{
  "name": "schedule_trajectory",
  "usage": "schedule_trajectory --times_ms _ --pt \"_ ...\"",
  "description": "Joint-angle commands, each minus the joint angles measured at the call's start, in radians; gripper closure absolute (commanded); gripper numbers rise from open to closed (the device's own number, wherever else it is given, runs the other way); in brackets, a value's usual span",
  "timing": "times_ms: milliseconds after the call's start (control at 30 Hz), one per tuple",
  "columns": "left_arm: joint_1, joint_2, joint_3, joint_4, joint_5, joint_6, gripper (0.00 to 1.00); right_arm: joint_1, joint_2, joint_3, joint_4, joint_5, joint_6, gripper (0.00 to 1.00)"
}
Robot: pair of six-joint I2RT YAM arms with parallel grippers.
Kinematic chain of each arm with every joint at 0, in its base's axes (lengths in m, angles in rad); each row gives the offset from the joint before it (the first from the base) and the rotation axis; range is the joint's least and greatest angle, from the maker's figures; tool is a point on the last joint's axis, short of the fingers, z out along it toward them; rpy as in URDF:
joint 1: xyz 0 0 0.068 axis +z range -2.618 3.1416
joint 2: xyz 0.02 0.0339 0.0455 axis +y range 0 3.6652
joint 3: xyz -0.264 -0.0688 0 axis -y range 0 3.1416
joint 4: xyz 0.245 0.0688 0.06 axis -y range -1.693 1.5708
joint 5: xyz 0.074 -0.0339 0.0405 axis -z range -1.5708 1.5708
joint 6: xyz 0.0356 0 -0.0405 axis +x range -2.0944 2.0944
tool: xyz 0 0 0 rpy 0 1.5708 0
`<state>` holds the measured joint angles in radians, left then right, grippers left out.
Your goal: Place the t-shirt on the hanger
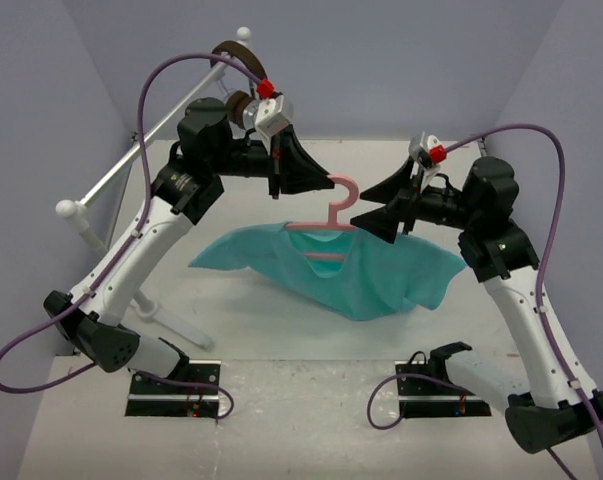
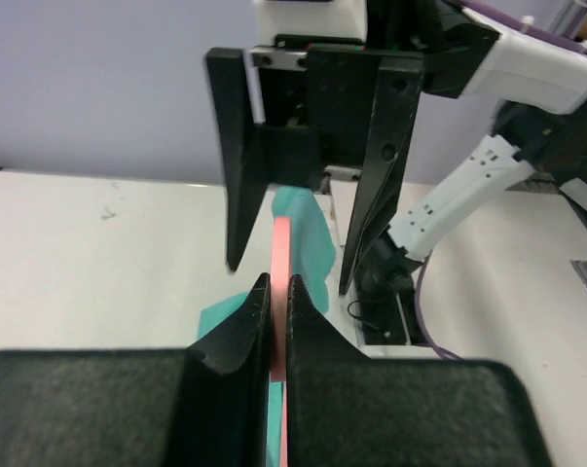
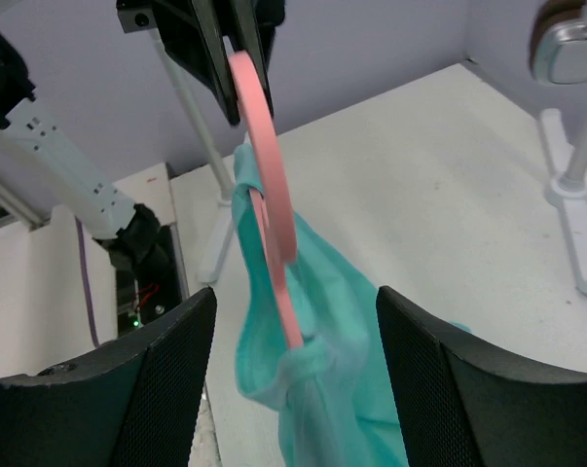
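The pink hanger (image 1: 326, 228) hangs above the table with its hook up. My left gripper (image 1: 319, 186) is shut on the hook, and its fingers pinch the pink plastic in the left wrist view (image 2: 278, 284). The teal t-shirt (image 1: 356, 275) hangs from the hanger by its collar, and its lower part trails onto the table. My right gripper (image 1: 378, 213) faces the left one from the right and stands open. In the right wrist view its fingers (image 3: 295, 295) stand wide on both sides of the hanger (image 3: 264, 146) and the t-shirt (image 3: 347, 331), touching neither.
A white rail stand (image 1: 131, 165) runs along the back left, with brown headphones (image 1: 236, 55) on its far end. One stand foot (image 1: 181, 325) reaches toward the left arm's base. The stand's post (image 3: 575, 185) shows at the right edge of the right wrist view.
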<state>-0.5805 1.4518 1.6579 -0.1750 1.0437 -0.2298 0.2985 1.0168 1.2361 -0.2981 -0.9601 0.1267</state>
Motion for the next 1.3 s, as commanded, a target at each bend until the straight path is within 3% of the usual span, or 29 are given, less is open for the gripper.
schedule_trajectory --times_ms 0,100,433,667,767,967,1133,1267 --pt "0.112 -0.081 0.054 -0.067 0.073 0.063 1.00 -0.103 -0.187 -0.088 -0.005 0.333 0.099 0.26" --pt "0.139 -0.115 0.052 -0.093 0.089 0.100 1.00 -0.107 -0.259 -0.115 -0.100 0.574 0.102 0.22" --pt "0.184 -0.163 0.054 -0.124 0.074 0.110 1.00 -0.122 -0.337 -0.319 -0.094 0.744 -0.010 0.25" --pt "0.194 -0.171 0.074 -0.156 0.000 0.122 1.00 -0.124 -0.472 -0.416 -0.077 0.618 0.024 0.23" --pt "0.194 -0.166 0.079 -0.152 0.003 0.113 1.00 -0.124 -0.535 -0.437 -0.056 0.642 0.067 0.23" --pt "0.195 -0.169 0.094 -0.136 -0.026 0.087 1.00 -0.124 -0.505 -0.408 -0.118 0.657 0.055 0.26" --pt "0.194 -0.160 0.107 -0.119 0.032 0.097 1.00 -0.124 -0.628 -0.427 -0.002 0.427 0.027 0.36" --pt "0.194 -0.163 0.082 -0.044 0.056 0.047 1.00 -0.124 -0.578 -0.320 -0.068 0.347 -0.024 0.50"
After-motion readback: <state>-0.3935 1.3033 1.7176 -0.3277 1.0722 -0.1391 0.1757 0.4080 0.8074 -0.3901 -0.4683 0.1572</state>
